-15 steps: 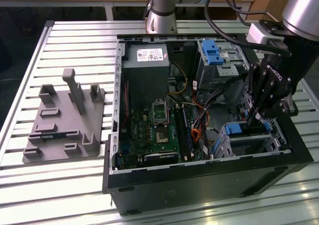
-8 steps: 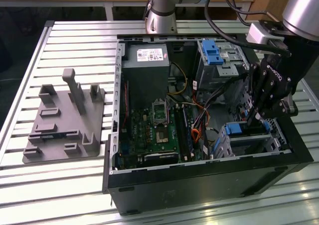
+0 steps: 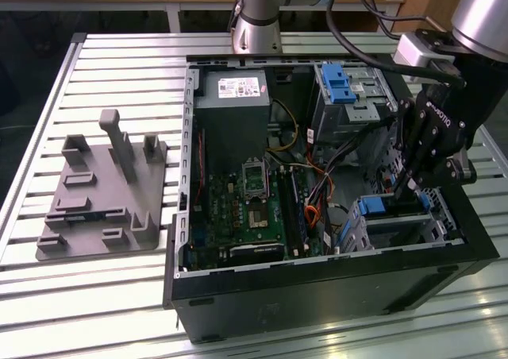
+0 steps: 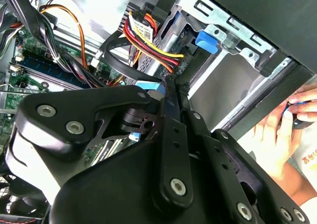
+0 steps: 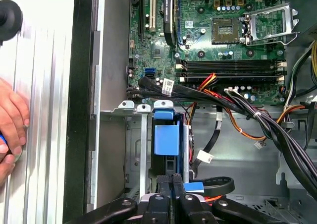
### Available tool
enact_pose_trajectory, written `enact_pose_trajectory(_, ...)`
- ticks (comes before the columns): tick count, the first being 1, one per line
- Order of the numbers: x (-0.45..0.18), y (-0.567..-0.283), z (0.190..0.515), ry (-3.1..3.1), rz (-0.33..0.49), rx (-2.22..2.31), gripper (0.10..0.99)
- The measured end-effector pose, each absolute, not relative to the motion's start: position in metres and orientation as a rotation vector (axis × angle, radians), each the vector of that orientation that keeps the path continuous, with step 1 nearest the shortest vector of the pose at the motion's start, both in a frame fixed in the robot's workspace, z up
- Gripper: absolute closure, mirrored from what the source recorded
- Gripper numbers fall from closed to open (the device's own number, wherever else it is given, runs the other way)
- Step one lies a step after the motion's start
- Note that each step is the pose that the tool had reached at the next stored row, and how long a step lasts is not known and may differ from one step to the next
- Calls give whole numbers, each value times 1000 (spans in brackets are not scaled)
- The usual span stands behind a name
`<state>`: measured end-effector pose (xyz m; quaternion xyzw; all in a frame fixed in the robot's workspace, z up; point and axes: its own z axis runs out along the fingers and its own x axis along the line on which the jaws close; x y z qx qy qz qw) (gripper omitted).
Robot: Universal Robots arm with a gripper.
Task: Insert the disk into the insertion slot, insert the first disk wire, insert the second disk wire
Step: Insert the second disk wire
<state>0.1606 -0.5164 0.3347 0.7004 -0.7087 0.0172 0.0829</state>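
Narrowed gripper [image 5: 171,180] sits over the disk [image 5: 166,140] in the insertion slot [image 5: 130,135], cables [image 5: 237,105] crowding alongside.

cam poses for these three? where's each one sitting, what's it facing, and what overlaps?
Exterior view: off-arm, looking down at the open computer case; arm and gripper visible.
First wrist view: on the arm, facing down into the insertion slot and motherboard; gripper at the edge.
Second wrist view: behind the gripper linkage, facing the cables.
Both wrist views share a person's hand.
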Motion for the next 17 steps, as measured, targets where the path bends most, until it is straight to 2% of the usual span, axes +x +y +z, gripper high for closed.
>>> enact_pose_trajectory(17,161,-516,331,-2116,52,2091,941)
